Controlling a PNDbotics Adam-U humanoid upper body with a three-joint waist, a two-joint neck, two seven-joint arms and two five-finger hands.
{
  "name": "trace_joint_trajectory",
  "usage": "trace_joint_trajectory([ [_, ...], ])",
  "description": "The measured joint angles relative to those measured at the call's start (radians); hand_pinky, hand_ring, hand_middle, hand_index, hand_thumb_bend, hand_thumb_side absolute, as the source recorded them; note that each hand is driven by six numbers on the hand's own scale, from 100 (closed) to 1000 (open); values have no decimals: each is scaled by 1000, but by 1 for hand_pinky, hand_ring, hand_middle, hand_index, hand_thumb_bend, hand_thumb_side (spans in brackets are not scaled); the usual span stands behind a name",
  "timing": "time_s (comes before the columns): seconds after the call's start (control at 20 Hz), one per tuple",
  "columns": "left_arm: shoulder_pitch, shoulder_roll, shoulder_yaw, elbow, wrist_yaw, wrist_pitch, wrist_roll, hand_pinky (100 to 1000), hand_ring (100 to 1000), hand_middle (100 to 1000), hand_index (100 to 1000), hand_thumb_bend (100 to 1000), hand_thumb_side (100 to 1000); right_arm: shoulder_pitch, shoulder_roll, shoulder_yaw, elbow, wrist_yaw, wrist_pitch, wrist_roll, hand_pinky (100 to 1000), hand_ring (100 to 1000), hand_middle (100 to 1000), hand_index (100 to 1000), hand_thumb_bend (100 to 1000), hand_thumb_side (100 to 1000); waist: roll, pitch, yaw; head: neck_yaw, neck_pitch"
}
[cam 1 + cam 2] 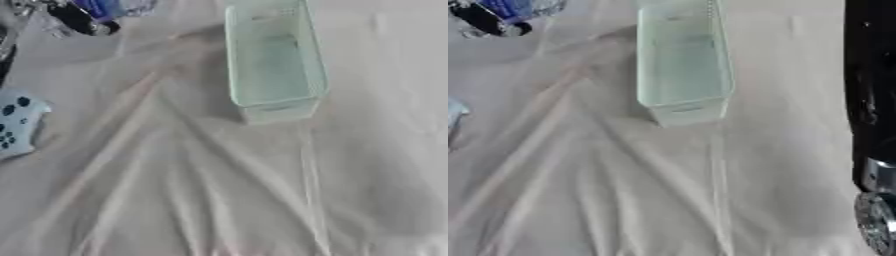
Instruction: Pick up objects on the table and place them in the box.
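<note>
A pale green see-through box (273,60) stands at the upper middle of the white cloth, long side running away from me, and I see nothing inside it. A light-blue thing with dark dots (16,122) lies at the left edge, partly cut off. In the top-left corner, black and silver parts that look like my left hand (77,20) sit against a blue thing (94,7) and a clear thing (136,6); what touches what is unclear. Of my right arm (872,95) only a black length with a silver joint shows, along the right edge of the right eye view.
A creased white cloth (219,190) covers the whole table. A dark strip (3,50) runs along the left edge above the light-blue thing.
</note>
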Motion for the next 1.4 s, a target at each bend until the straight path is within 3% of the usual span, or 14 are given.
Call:
trace_joint_trajectory([
  [0.65, -111, -113, -42, 16, -15, -42, -43, 100, 100, 581, 279, 244, 100, 50, 12, 3, 3, 5, 0, -9, 678, 785, 841, 863, 100, 1000, 26, -42, -7, -15, 0],
  [1.4, -160, -229, -48, 16, -6, -41, -40, 100, 100, 581, 260, 240, 100, 58, 27, 10, 3, 12, 2, -14, 679, 786, 841, 863, 100, 1000, 40, -47, -48, -17, -5],
])
